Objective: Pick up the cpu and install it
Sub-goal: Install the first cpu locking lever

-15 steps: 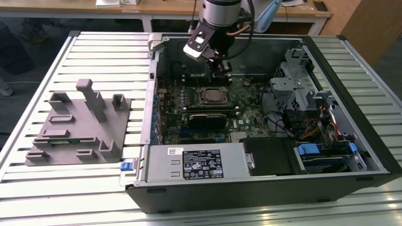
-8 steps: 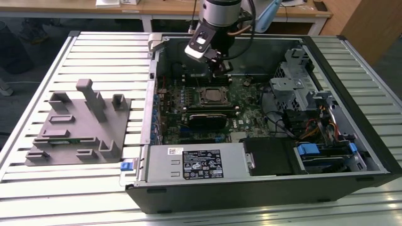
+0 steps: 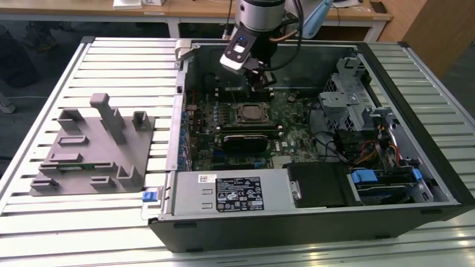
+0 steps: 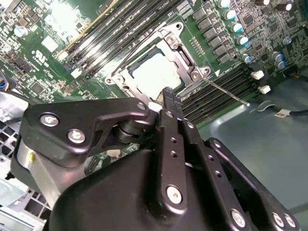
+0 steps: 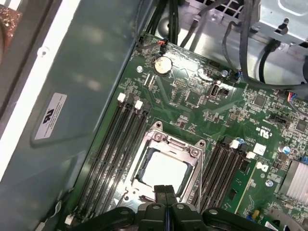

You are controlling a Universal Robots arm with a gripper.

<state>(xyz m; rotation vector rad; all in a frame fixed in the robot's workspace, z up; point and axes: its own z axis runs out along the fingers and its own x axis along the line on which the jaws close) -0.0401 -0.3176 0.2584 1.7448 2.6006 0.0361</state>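
Over socket frame (image 5: 166,166) we hover w/ gripper (image 5: 165,192); jaws pressed together, empty. cpu (image 5: 163,171) already seated; install step, pick-up done. Next needs frame clamped down.

Green motherboard (image 5: 202,110) lies inside a grey-blue metal case (image 5: 91,72). Near the middle, a square socket frame (image 5: 166,168) of dull metal surrounds the cpu (image 5: 166,172), whose pale silvery top sits flat within it. Black memory slots (image 5: 120,144) run along one side of the frame, more (image 5: 226,163) along the other. The gripper (image 5: 165,191) has its two dark fingertips pressed together just at the cpu's near edge. A round coin battery (image 5: 163,65) and bundled black cables (image 5: 240,33) lie farther off. A white label (image 5: 50,115) is on the case wall.
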